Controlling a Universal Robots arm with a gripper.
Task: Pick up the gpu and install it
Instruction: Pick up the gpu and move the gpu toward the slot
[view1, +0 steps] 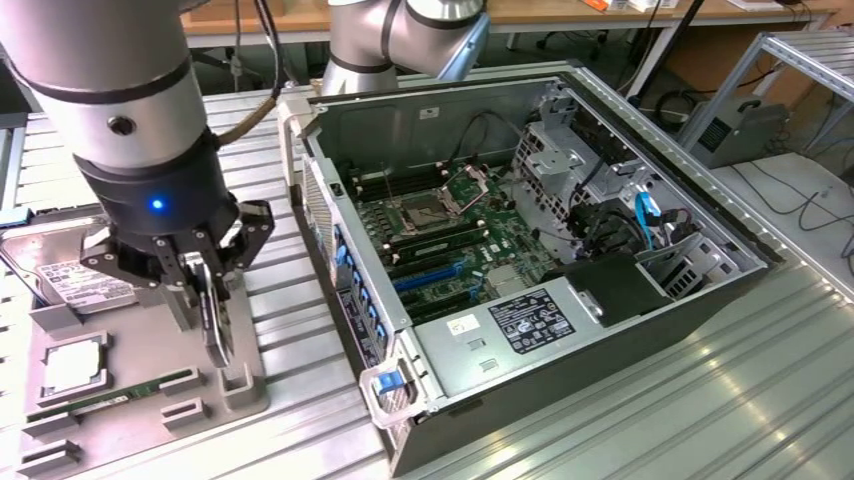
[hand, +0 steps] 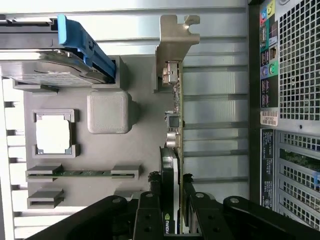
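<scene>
Holding the gpu (hand: 169, 165) by its two flat sides, the gripper (view1: 207, 290) has its jaws squeezed shut on the thin card. The card stands on its edge, not flat, so the two fingers (hand: 149, 205) can reach one side each and pinch it like a slice of bread. It is at the grey tray (hand: 100, 155), on the side of the tray nearest the computer case (view1: 534, 250), and its lower edge is right by the little grey holders (view1: 238, 385) there. It is hard to tell if the card sits in the holders or is lifted a tiny bit. Its silver end bracket (hand: 175, 40) sticks out far from the fingers. The tray gives each part its own spot so nothing slides about: the hard drive (view1: 67, 280) with a white label, the square chip (view1: 74, 365) and the thin green RAM stick (view1: 114, 397) all lie there, near the card but not touching it. The case lies on its side with one wall off, just beside the tray, so the green board (view1: 501, 225) inside faces up and a card can go in from above. The card is not in the case yet, so the job looks to be at the picking-up part.
</scene>
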